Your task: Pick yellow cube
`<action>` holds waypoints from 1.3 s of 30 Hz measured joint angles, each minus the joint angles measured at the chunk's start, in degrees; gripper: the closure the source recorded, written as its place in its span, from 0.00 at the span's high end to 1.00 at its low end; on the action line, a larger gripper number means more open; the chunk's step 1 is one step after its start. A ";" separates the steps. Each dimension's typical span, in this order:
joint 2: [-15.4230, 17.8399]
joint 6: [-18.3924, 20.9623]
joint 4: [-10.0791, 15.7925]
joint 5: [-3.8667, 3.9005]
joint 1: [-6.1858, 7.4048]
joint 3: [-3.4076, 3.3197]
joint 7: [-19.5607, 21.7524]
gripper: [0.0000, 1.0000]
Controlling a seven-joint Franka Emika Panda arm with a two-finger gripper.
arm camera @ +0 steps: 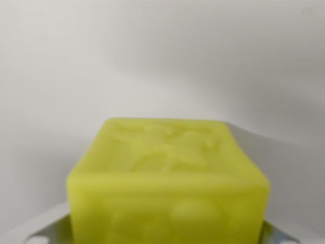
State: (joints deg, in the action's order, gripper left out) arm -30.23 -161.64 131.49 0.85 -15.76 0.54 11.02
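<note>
Yellow cube (167, 185), filling the lower middle of the wrist view, very close to the lens and slightly out of focus. Seated between pale grey metal parts, presumably the gripper fingers (40, 231), showing just beside the cube's lower left corner, with a sliver more at its lower right corner. Seemingly clasped on the cube, though contact itself hidden behind the cube's bulk; cannot tell for certain. Faint embossed relief on the cube's top face and front face, too soft to read. Above and behind the cube, only a plain white surface (162, 56), with a dim shadow to the cube's right. No support visible beneath the cube, so lifted or resting: cannot tell. Likely risks from here: slipping, given a smooth, waxy-looking skin; rotating in the hold if pinched low or off-centre; dropping under any jerk.
</note>
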 joint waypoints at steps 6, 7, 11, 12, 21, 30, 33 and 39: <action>1.86 1.29 0.53 -0.05 0.00 0.00 -0.06 0.00; 2.24 1.59 0.64 -0.07 0.00 0.00 -0.08 0.00; 3.78 2.72 1.05 -0.14 0.00 0.00 -0.13 0.00; 4.15 3.00 1.15 -0.16 0.00 0.00 -0.15 0.00; 7.56 5.68 1.87 -0.29 0.03 0.00 -0.25 0.00; 10.85 8.48 2.34 -0.41 0.05 0.00 -0.33 0.00; 11.91 9.44 2.45 -0.45 0.05 0.00 -0.36 0.00; 14.01 11.39 2.60 -0.50 0.06 0.00 -0.40 0.00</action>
State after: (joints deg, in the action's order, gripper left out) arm -16.22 -150.26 134.09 0.35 -15.70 0.54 10.62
